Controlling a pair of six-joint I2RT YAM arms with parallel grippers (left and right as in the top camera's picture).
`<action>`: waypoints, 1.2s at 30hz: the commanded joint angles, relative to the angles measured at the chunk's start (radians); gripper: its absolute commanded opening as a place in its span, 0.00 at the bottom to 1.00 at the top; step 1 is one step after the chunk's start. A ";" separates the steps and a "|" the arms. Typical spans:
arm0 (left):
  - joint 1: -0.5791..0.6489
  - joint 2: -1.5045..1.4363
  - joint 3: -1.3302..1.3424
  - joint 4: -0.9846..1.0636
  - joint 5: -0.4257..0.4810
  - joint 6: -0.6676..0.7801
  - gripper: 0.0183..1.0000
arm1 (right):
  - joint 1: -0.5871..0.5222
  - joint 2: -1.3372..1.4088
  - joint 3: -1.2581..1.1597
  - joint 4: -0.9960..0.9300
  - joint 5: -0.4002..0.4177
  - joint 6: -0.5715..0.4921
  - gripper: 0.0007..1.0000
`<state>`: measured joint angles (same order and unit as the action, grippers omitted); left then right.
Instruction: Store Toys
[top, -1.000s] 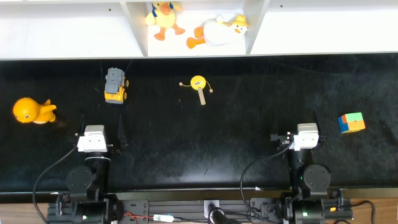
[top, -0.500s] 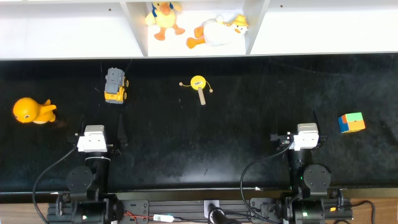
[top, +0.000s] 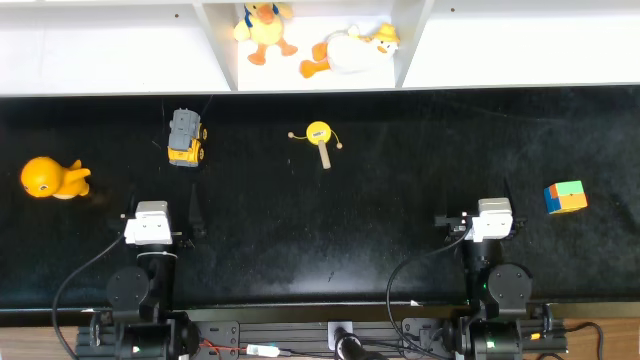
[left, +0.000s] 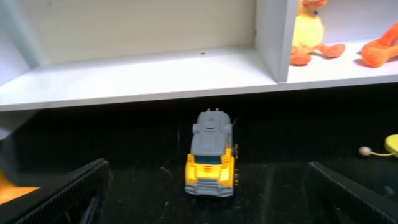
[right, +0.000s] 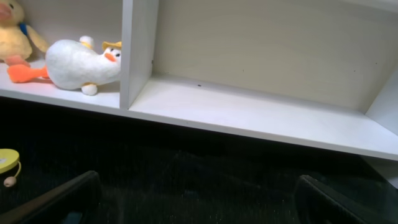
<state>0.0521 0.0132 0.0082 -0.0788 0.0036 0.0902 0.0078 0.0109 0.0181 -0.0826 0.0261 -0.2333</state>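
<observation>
A grey and yellow toy truck (top: 185, 137) (left: 210, 154) stands on the black table, just ahead of my left gripper (top: 162, 205), whose fingers (left: 68, 193) are spread wide open and empty. At the far left lies an orange duck toy (top: 52, 179). A yellow rattle drum (top: 320, 135) (right: 7, 160) rests mid-table. Near the right edge sits a multicoloured cube (top: 565, 197). My right gripper (right: 196, 199) is open and empty in front of the shelf's right compartment (right: 261, 112).
A white shelf (top: 110, 45) runs along the table's back. Its middle compartment holds a yellow plush duck (top: 263, 28) and a white plush duck (top: 352, 50). The left compartment (left: 143, 65) has a bare floor. Both arm bases stand at the front edge.
</observation>
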 joint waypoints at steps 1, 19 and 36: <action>-0.001 -0.010 0.000 -0.002 -0.057 0.081 1.00 | -0.002 -0.007 -0.013 0.005 -0.008 0.001 1.00; 0.321 0.863 0.895 -0.815 0.099 0.211 0.99 | -0.002 -0.006 -0.013 0.005 -0.008 0.000 1.00; 1.019 1.062 0.996 -0.717 0.614 0.587 1.00 | -0.002 -0.006 -0.013 0.005 -0.008 0.000 1.00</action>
<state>1.0275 1.0393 0.9771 -0.8215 0.5297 0.5991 0.0078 0.0109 0.0181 -0.0822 0.0254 -0.2333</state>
